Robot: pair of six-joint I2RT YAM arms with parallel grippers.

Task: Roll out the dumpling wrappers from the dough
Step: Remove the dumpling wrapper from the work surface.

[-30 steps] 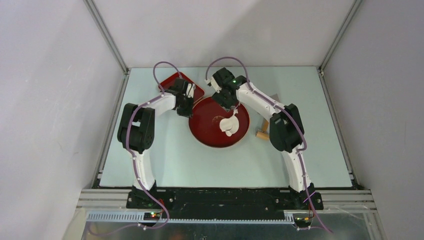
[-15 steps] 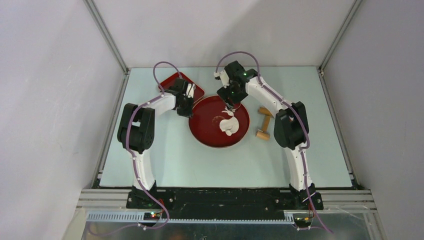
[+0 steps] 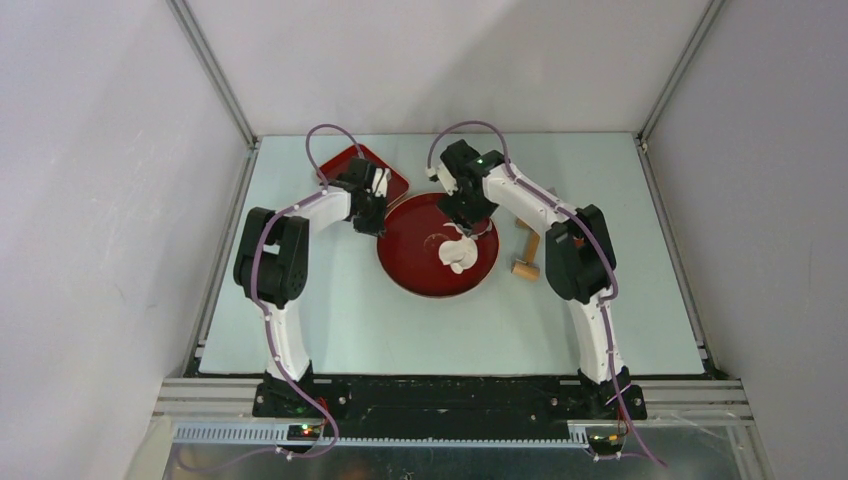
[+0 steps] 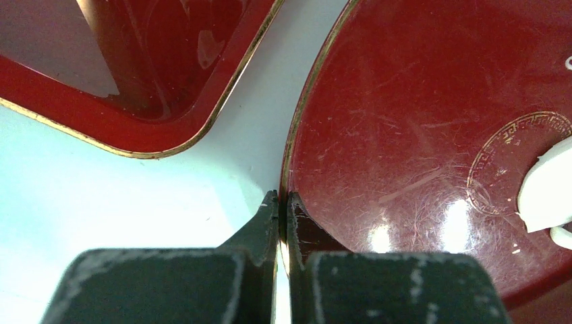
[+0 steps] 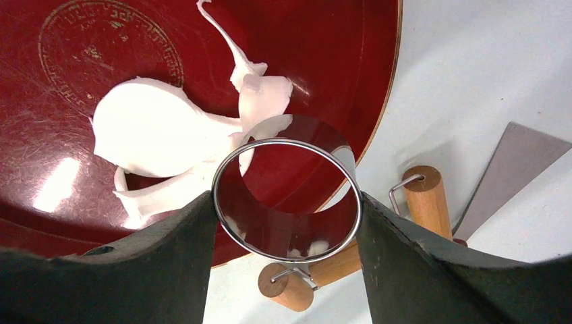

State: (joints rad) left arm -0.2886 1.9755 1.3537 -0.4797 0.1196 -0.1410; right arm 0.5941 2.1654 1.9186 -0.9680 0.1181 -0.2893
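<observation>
Judged from how things lie, the work is at the cutting stage and little of it is done. The dough [image 5: 152,138] is already flattened into a thin white sheet, a rounded lobe with ragged strips trailing toward the top of the right wrist view. No neat, separate disc can be made out, so the dumpling wrappers appear not yet cut free. The right end effector [image 5: 287,202] holds a ring cutter [image 5: 286,141] across its width, its fingers set fairly wide against the ring's two sides. The ring hangs above the right-hand edge of the sheet and the plate's rim, and whether it touches the dough cannot be told. The left end effector [image 4: 283,202] is pinched nearly closed on the left rim of the round plate [image 3: 410,262], seemingly to steady it. That plate, in the middle of the top view, carries all the dough, just right of its centre. The square tray [image 4: 101,125], at the upper left of the left wrist view and just beside the plate, shows no dough in the part in view. A rolling pin [image 5: 426,199] and a metal scraper [image 5: 516,165] lie on the table [image 4: 101,202] to the right of the plate. Left to do, probably: pressing out discs and moving them.
</observation>
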